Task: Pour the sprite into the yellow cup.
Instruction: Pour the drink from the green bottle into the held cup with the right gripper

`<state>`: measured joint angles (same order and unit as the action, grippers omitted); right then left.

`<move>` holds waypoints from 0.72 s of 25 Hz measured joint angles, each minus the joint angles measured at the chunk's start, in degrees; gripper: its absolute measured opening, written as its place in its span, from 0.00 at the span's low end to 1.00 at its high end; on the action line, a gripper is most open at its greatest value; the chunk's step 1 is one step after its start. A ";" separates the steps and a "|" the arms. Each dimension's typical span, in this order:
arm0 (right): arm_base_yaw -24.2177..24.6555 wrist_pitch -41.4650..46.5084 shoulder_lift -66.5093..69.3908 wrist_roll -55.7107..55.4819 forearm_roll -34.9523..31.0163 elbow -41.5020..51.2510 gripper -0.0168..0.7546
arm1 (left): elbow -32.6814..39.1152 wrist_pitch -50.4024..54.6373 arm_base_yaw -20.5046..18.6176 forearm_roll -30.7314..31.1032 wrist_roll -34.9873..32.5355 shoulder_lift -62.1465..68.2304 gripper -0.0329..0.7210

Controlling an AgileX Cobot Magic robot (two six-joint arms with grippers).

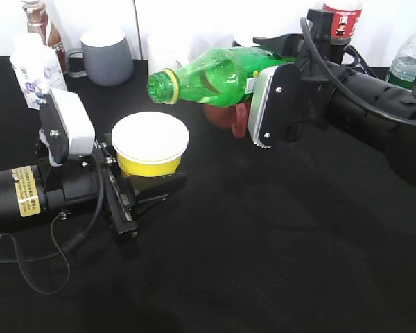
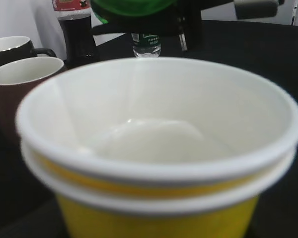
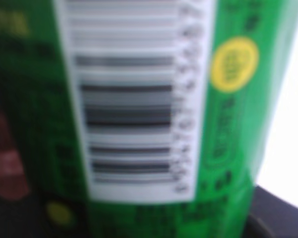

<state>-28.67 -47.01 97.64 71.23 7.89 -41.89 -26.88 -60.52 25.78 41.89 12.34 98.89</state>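
1. Tipping the sprite bottle [image 1: 218,75] is the step in hand: it lies almost level in the air, its open, capless mouth pointing left and sitting above the yellow cup [image 1: 150,147], near its rim.
2. The right end effector [image 1: 281,94] is clamped on the bottle's labelled body; the right wrist view is filled with the barcode label, so the hold looks to be mid-body.
3. The left end effector [image 1: 135,187] grips the cup low on its wall; whether the cup rests on the black surface [image 1: 263,243] or hangs just above it, I cannot tell. Its white inside looks empty in the left wrist view.
4. To pour well, I judge the mouth should move a little further left over the cup's middle before the neck drops lower.
5. Tilt slowly; a sudden gush could overshoot the near rim.
6. Keep the cup steady and upright throughout.
7. A red mug [image 1: 225,114] stands just behind the bottle, a grey mug [image 1: 107,55] further back.
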 joint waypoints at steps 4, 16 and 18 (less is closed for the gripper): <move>0.00 -2.84 0.02 5.06 -3.20 -0.31 0.58 | 0.00 -0.16 0.00 0.00 0.00 0.00 0.60; 0.00 -4.44 0.02 10.87 -3.25 -0.33 0.58 | 0.00 -1.30 0.00 -2.23 0.00 0.00 0.60; 0.00 -4.44 0.02 11.30 -3.25 -0.33 0.58 | 0.00 -1.30 0.00 -1.47 0.00 0.00 0.60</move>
<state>-28.67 -51.45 97.66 82.54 4.64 -42.22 -26.88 -61.82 25.78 40.42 12.34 98.89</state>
